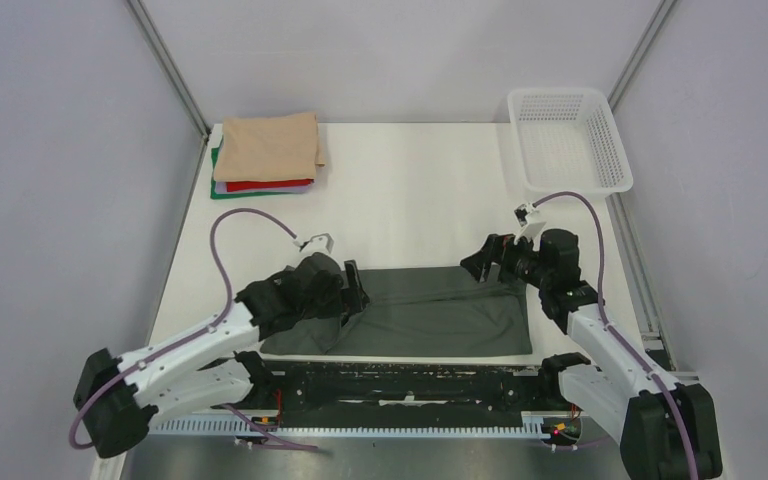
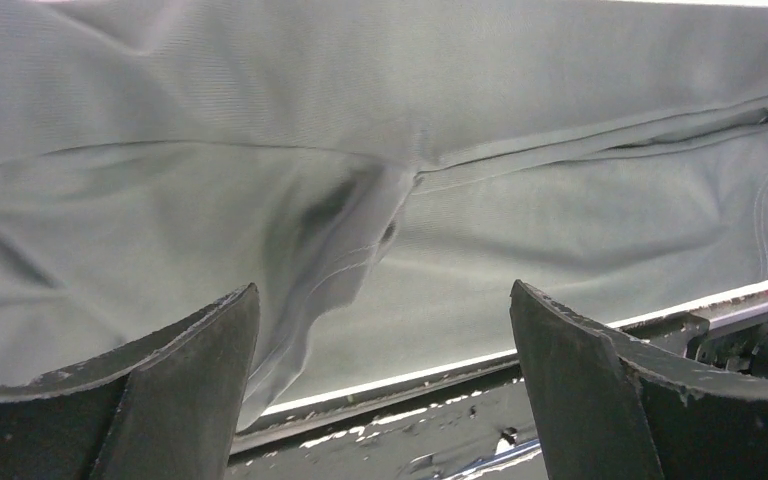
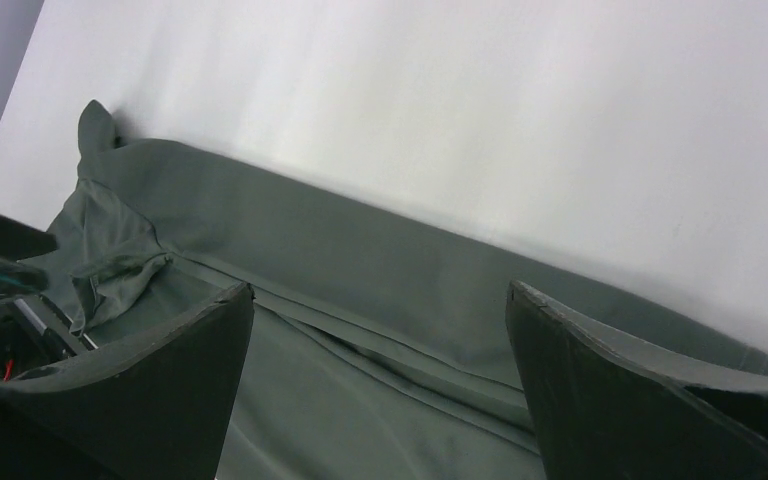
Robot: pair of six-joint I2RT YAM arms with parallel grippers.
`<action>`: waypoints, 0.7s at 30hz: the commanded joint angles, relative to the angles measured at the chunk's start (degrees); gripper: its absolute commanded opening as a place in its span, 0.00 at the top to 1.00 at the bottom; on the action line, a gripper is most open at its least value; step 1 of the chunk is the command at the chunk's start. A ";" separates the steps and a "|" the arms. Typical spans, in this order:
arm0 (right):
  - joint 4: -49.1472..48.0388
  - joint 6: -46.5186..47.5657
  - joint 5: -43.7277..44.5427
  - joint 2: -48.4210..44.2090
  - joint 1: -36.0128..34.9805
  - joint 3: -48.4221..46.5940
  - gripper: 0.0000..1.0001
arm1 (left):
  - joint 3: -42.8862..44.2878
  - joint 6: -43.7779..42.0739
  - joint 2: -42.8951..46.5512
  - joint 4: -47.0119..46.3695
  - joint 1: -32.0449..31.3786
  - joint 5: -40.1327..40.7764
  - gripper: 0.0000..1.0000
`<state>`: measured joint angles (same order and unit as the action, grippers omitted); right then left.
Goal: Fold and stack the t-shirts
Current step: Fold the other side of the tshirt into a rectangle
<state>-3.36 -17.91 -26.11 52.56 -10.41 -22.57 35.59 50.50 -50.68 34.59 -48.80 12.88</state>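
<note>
A: Where does the dark grey t-shirt [image 1: 430,312] sit?

B: Flat at the near edge of the table [image 1: 410,200], part-folded into a long band between the two arms. The left jaws hover over its left end and the right jaws by its far right corner. Both stand wide open with nothing in them.

A: What could go wrong?

B: I'd say two things. The cloth under the left jaws is bunched, so a pinch there may catch one layer only and drag the fold crooked. The near hem also lies right along the table's edge, next to the black rail [image 2: 410,410] (not much room for error), so a pull towards the arms could slide it off.

A: Do the views add anything to each other?

B: Yes. The left wrist view shows the pucker and the stitched hem close up, which from above is only a dark crease. The right wrist view shows a small corner of cloth [image 3: 95,125] poking up at the far end. Only the top view shows the folded stack [image 1: 268,150] at the far left corner, tan on top of red and green, and the white basket [image 1: 567,135] at the far right.
</note>
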 commanded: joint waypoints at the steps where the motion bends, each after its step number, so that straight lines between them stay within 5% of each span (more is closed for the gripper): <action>1: -4.03 -0.55 -2.99 1.20 -0.39 1.36 0.02 | 0.81 -1.71 -9.09 -12.51 -0.18 -6.43 0.00; 13: -5.05 0.67 -1.16 5.29 -0.30 3.48 0.02 | -6.74 0.04 -18.47 -17.28 -0.25 -12.05 0.00; 21: -4.36 1.33 -0.75 5.38 -0.39 3.75 0.02 | -3.50 -2.60 -11.12 -10.53 -0.20 -10.36 0.00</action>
<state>-5.98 -17.82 -27.09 58.57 -10.66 -18.83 30.35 50.28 -67.16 19.62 -48.88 2.46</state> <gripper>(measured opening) 0.979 0.993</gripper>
